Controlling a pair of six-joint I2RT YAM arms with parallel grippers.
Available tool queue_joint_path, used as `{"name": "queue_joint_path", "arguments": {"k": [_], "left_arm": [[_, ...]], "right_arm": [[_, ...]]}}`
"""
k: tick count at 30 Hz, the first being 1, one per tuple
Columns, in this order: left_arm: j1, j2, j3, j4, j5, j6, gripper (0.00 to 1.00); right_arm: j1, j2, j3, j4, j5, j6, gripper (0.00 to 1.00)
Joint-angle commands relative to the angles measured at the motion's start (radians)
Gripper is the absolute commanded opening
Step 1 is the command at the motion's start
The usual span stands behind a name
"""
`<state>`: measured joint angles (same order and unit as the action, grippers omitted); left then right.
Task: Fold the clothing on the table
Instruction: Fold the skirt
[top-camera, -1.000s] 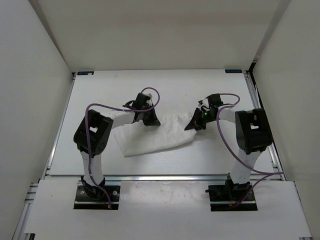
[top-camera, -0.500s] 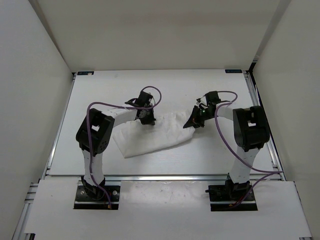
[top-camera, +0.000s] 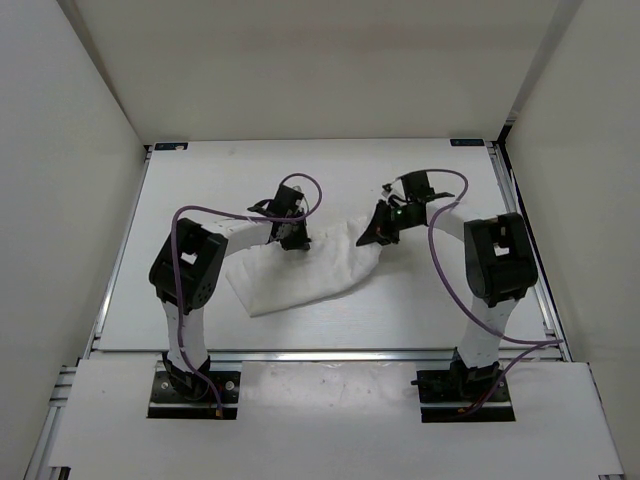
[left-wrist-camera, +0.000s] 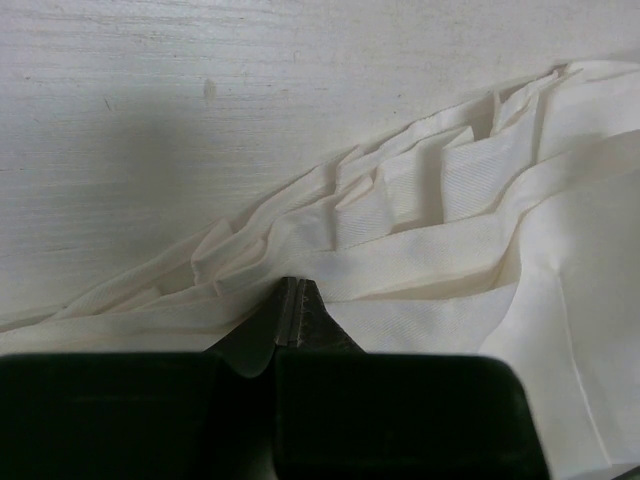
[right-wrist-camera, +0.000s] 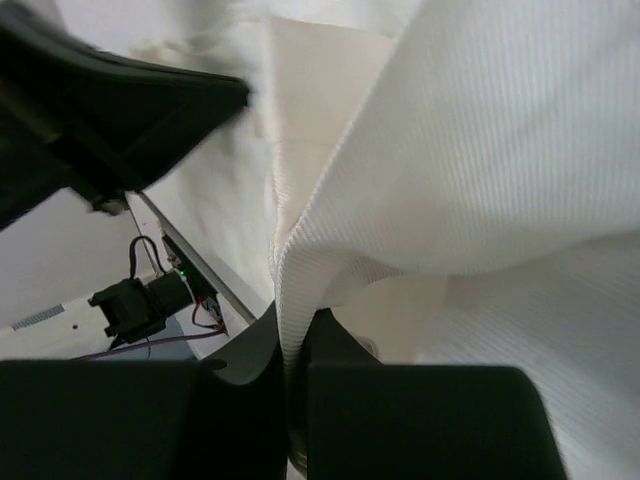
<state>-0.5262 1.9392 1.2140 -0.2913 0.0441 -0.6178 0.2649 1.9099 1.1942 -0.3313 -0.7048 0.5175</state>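
Note:
The white clothing (top-camera: 300, 275) lies crumpled in the middle of the table (top-camera: 200, 200), between my two arms. My left gripper (top-camera: 293, 240) is shut at the middle of the garment's back edge. In the left wrist view its fingertips (left-wrist-camera: 290, 288) meet where the pleated fabric (left-wrist-camera: 450, 260) gathers, and a thin fold looks pinched there. My right gripper (top-camera: 371, 237) is shut on the garment's right end. In the right wrist view a ribbed fold of the clothing (right-wrist-camera: 480, 130) runs down between the jaws of that gripper (right-wrist-camera: 296, 325) and hangs lifted off the table.
A metal rail (top-camera: 330, 352) runs along the table's near edge and another (top-camera: 520, 210) along the right side. White walls close in the left, back and right. The left arm's dark body (right-wrist-camera: 100, 110) shows close by in the right wrist view.
My right gripper has moved left and farther back, drawing the garment's right end with it. The left gripper has shifted slightly left. Both stay shut.

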Motion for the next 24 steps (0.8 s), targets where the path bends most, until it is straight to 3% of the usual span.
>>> {"name": "queue_joint_path", "arguments": {"k": [1, 9, 15, 24], "left_arm": [[0.011, 0.001, -0.05, -0.054, -0.018, 0.006, 0.0], [0.048, -0.003, -0.042, -0.049, 0.007, -0.01, 0.0], [0.081, -0.014, -0.048, -0.032, 0.026, -0.017, 0.0], [0.144, -0.066, -0.042, -0.035, 0.053, 0.001, 0.0]], "right_arm": [[0.066, -0.08, 0.106, 0.034, -0.065, -0.016, 0.0], [0.224, -0.06, 0.156, 0.069, -0.143, -0.005, 0.0], [0.295, -0.012, 0.251, -0.011, -0.19, -0.091, 0.0], [0.247, -0.049, 0.199, -0.014, -0.138, -0.094, 0.0]]}}
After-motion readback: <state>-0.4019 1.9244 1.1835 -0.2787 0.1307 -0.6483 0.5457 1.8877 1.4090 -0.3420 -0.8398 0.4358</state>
